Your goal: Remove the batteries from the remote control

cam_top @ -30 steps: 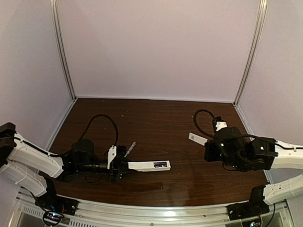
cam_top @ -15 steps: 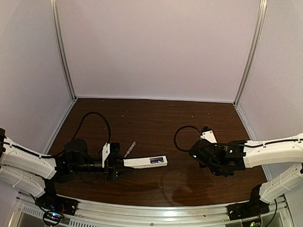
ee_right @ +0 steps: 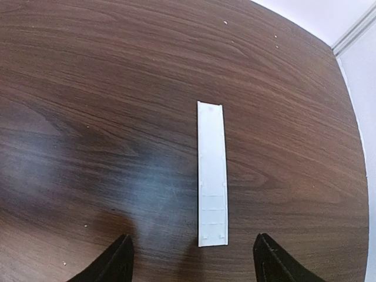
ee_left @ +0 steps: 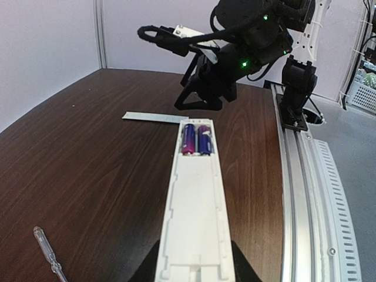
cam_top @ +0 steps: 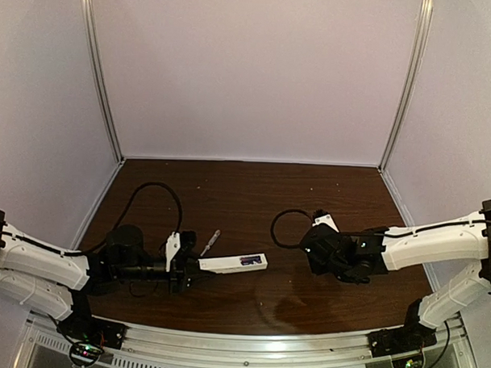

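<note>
The remote control (cam_top: pixel 233 264) is grasped at its near end by the left tool (cam_top: pixel 191 265), whose dark fingers clench its sides in the left wrist view. It seems to be carried just clear of the desk (cam_top: pixel 253 192) rather than lying on it, though that is hard to be sure of. Its long axis runs left to right across the desk. The free end points at the right arm, and the open recess faces up. The batteries (ee_left: pixel 197 139) lie side by side at that far end, lengthwise along the body with a small gap between them. The right tool (ee_right: pixel 194 264) is released, its fingers spread wide with nothing between them. It hangs near the remote's free end, over the flat white cover strip (ee_right: pixel 212 173) that lies on the desk. The step in hand looks to be bringing that tool onto the first cell. To do it well, I would narrow the fingers first, since the cells leave only a small gap between them. One tip should then come down at an end of the outer cell to lever it up before pinching. The left tool should hold level and firm against the push. The screwdriver (cam_top: pixel 209 242) lies apart, beside the left tool.
</note>
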You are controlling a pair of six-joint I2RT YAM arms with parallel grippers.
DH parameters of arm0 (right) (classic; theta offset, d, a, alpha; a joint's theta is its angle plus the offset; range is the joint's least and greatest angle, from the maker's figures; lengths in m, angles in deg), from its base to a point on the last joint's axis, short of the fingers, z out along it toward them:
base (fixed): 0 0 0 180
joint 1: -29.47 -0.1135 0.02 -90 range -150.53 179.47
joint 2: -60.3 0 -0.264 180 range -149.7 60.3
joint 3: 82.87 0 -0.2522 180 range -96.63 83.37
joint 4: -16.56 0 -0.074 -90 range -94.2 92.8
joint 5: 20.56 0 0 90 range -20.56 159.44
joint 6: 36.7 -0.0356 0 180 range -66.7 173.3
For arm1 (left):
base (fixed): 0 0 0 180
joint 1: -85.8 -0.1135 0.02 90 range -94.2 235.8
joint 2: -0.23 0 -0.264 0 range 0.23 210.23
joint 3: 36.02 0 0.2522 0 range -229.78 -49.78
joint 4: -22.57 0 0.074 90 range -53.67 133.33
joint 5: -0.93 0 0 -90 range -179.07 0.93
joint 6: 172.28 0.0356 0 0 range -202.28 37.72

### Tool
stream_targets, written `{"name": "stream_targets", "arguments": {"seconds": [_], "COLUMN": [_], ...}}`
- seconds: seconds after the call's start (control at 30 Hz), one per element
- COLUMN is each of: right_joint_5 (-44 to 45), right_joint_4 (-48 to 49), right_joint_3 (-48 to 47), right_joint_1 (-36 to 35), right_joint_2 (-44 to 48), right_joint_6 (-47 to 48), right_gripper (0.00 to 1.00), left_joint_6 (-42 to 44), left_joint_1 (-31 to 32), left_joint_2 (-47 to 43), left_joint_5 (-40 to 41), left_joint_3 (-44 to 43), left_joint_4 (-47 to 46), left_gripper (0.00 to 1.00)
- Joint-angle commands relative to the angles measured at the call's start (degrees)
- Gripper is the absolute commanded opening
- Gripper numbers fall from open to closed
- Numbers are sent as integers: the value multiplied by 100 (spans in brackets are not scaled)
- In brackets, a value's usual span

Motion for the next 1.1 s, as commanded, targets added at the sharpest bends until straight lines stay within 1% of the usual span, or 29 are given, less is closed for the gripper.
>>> {"name": "stream_targets", "arguments": {"seconds": [0.0, 0.17, 0.3, 0.47, 0.63, 0.77, 0.83, 1.07], "right_joint_5": [-373, -794, -1348, -2025, -2835, -3743, -4041, -4150], "right_joint_4": [46, 45, 203, 594, 1126, 1520, 1716, 2045], "right_joint_3": [-157, 7, 223, 702, 1193, 1412, 1516, 1696], "right_joint_1": [24, 25, 26, 22, 26, 26, 21, 26], "right_joint_2": [377, 1246, 2020, 2763, 3515, 3773, 3768, 3599], "right_joint_6": [96, 199, 314, 441, 539, 662, 686, 620], "right_gripper": [76, 90, 95, 99, 100, 100, 100, 100], "left_joint_6": [-46, 0, 12, 80, 151, 160, 160, 154], "left_joint_1": [16, 19, 13, 14, 21, 18, 16, 17], "left_joint_2": [-157, -200, -314, -127, 321, 605, 684, 1110], "left_joint_5": [38, 78, 100, 39, -184, -412, -485, -769], "left_joint_3": [-146, -144, -108, -165, -322, -468, -507, -619], "left_joint_4": [-177, -64, -22, -110, -340, -458, -467, -643], "left_gripper": [0, 0, 0, 0, 0, 0, 0, 0]}}
